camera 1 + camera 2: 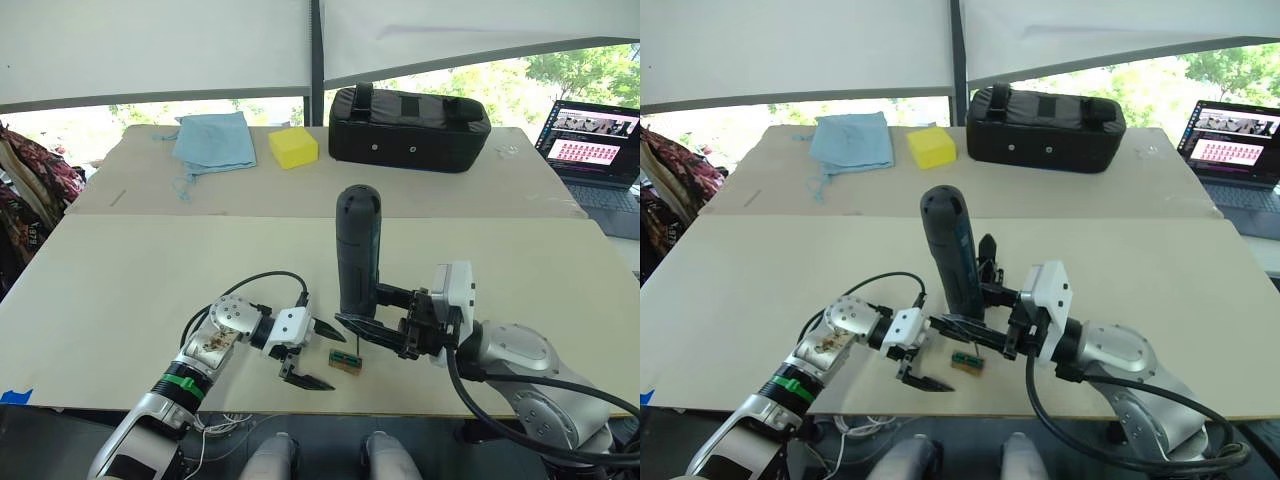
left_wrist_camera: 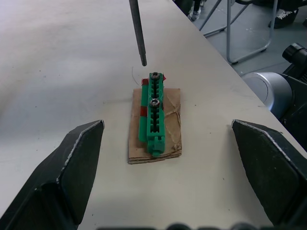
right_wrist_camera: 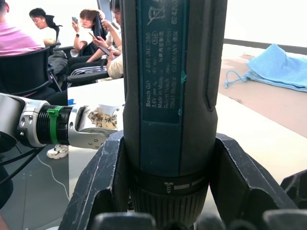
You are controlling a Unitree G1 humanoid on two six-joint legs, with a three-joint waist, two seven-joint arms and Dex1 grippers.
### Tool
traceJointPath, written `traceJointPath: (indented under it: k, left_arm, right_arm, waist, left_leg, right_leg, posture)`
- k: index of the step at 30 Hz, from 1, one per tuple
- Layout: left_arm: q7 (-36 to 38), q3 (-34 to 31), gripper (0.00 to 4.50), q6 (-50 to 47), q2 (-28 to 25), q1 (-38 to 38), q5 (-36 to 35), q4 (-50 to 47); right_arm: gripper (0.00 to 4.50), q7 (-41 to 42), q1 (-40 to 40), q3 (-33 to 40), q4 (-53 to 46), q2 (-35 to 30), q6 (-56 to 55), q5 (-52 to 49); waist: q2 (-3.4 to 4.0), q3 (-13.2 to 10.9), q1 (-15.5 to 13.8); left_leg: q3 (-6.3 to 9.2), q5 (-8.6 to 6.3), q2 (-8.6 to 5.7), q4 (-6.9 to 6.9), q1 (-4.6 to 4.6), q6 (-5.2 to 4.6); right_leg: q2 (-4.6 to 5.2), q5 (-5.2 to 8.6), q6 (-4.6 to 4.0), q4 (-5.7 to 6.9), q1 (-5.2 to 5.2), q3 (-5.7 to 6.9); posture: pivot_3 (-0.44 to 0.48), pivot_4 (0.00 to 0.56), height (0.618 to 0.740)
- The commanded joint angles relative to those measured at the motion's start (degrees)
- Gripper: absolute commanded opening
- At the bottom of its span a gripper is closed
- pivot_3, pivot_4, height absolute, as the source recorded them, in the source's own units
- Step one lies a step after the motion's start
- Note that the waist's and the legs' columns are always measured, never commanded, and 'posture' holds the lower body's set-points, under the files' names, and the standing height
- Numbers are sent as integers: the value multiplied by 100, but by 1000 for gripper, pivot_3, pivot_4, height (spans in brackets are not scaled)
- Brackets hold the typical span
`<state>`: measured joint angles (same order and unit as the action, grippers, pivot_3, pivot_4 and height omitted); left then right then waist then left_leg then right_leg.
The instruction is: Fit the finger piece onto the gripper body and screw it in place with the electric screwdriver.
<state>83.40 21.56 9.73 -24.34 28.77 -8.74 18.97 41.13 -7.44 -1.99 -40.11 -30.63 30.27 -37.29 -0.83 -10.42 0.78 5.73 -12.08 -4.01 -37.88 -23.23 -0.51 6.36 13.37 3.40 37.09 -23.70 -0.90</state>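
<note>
My right gripper [image 1: 365, 312] is shut on the electric screwdriver [image 1: 358, 250], a thick dark cylinder held upright with its rounded end up, and its fingers [image 3: 96, 191] clamp the barrel [image 3: 172, 96]. The thin metal bit [image 2: 138, 33] points down just behind a small green toothed strip [image 2: 154, 112] with two screws, which lies on a scrap of brown cardboard [image 2: 170, 120] near the table's front edge. The left gripper [image 1: 332, 361] stands open just left of this strip [image 1: 345, 360], one finger on either side, touching nothing. The finger piece and the gripper body are in view.
A large black case [image 1: 410, 125], a yellow block [image 1: 293, 147] and a blue cloth [image 1: 213, 140] lie at the back of the table. A laptop [image 1: 595, 150] stands at the far right. Several seated people [image 3: 91, 28] are beyond the table's left side.
</note>
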Motion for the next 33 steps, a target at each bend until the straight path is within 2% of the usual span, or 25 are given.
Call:
traceJointPath:
  k: [1, 33]
  left_arm:
    - [-6, -2, 4500, 79, 8, 97, 31, -41]
    - [-14, -12, 4500, 122, 12, 41, 20, -96]
  right_arm:
    - [1915, 55, -52, 77, -194, 13, -136, -183]
    - [1915, 115, 34, 9, -151, -13, -195, -34]
  waist:
    - [0, 0, 0]
    - [0, 0, 0]
  left_leg:
    - [0, 0, 0, 0, 0, 0]
    - [0, 0, 0, 0, 0, 0]
  right_leg:
    - [0, 0, 0, 0, 0, 0]
    - [0, 0, 0, 0, 0, 0]
  posture:
    - [0, 150, 740]
    - [0, 150, 740]
